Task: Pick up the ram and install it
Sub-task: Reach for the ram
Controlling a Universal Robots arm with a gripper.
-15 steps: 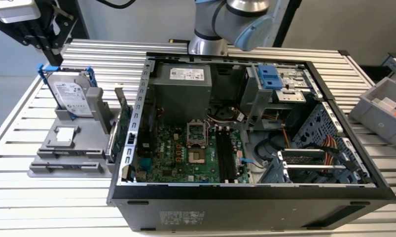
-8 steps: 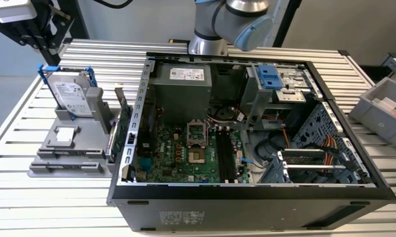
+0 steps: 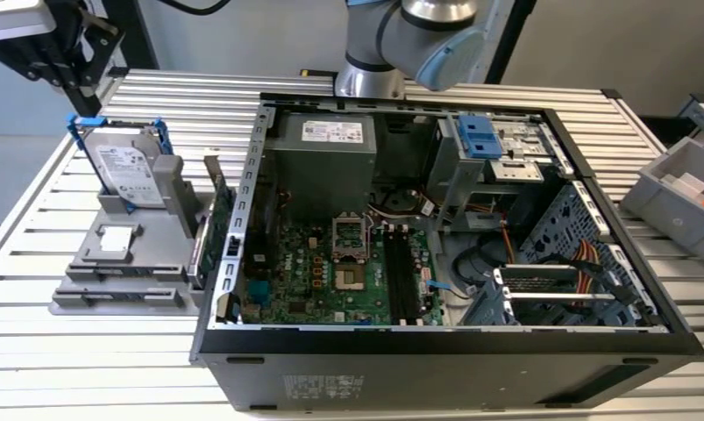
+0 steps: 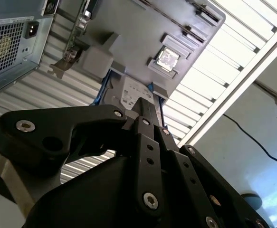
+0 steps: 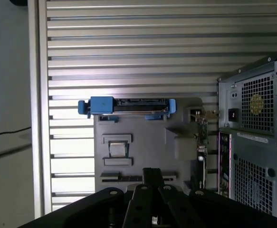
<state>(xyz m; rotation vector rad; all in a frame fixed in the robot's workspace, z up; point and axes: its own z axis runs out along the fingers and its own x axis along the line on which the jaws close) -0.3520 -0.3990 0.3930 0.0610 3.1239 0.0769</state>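
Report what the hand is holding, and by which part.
Nothing. In the first wrist view the hand hangs above the grey holder beside the computer case.

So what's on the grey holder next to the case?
A blue-framed hard drive standing upright and a small square chip lying flat. The gripper covers part of its lowest slot.
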